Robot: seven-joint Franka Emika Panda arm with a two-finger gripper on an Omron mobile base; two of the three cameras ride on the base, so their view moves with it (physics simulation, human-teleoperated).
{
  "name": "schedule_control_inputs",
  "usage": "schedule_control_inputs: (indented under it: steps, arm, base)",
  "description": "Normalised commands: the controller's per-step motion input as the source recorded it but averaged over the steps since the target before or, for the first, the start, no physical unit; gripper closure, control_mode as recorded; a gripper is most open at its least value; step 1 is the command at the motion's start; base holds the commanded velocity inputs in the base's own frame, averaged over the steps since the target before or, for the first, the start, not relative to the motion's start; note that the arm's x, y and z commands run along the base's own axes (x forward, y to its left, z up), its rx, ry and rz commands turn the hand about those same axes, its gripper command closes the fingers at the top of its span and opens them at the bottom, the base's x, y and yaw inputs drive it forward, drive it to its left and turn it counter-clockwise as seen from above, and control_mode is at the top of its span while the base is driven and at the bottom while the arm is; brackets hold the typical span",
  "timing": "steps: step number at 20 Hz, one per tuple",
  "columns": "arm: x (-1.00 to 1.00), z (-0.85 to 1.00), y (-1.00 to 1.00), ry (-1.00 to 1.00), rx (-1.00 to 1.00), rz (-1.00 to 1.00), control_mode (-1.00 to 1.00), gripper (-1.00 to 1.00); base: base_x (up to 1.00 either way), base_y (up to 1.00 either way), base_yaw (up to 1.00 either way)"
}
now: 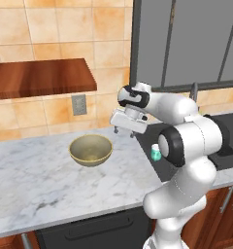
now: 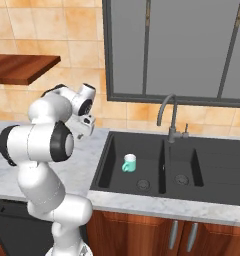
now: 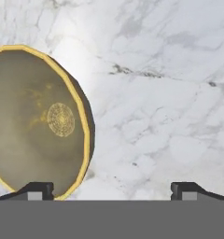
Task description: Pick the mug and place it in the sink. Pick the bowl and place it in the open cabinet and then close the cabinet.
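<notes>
Right base view: mug (image 2: 129, 163) standing in left basin of sink (image 2: 152, 192); first step done. Bowl (image 1: 91, 150) on worktop (image 1: 50, 194), mid-depth, near sink edge. Gripper (image 1: 124, 131) spread wide, empty, above worktop beside bowl. Remaining: bowl into cabinet, cabinet closed.

Mug (image 1: 156, 154) half behind arm

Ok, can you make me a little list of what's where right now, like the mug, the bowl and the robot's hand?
mug: upright in the left basin of the sink
bowl: on the marble counter, left of the sink, empty
gripper: open, holding nothing, up above the counter just right of the bowl
faucet: behind the sink, between the basins
done: mug in sink
left to do: bowl into cabinet
</notes>
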Motion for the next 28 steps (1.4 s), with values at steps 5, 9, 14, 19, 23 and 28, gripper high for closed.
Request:
schedule_control_inputs:
  steps: [5,9,14,19,23,28]
  arm:
    - [0.13,-0.28,0.39,0.00,0.00,0.08,-1.00,-1.00]
    - [0.00,-0.33,0.23,-0.13,0.00,0.04,-1.00,-1.00]
    - [0.00,-0.24,0.00,-0.18,0.00,0.00,-1.00,-1.00]
    - [0.00,-0.25,0.03,-0.17,0.00,0.00,-1.00,-1.00]
    - [0.00,-0.12,0.05,-0.17,0.00,0.00,-1.00,-1.00]
    - [0.12,-0.01,0.13,-0.02,0.04,0.00,-1.00,-1.00]
  base:
    - [0.00,0.00,0.00]
    - [0.00,0.00,0.00]
    - [0.00,0.00,0.00]
    - [0.00,0.00,0.00]
    - [0.00,0.00,0.00]
    - [0.00,0.00,0.00]
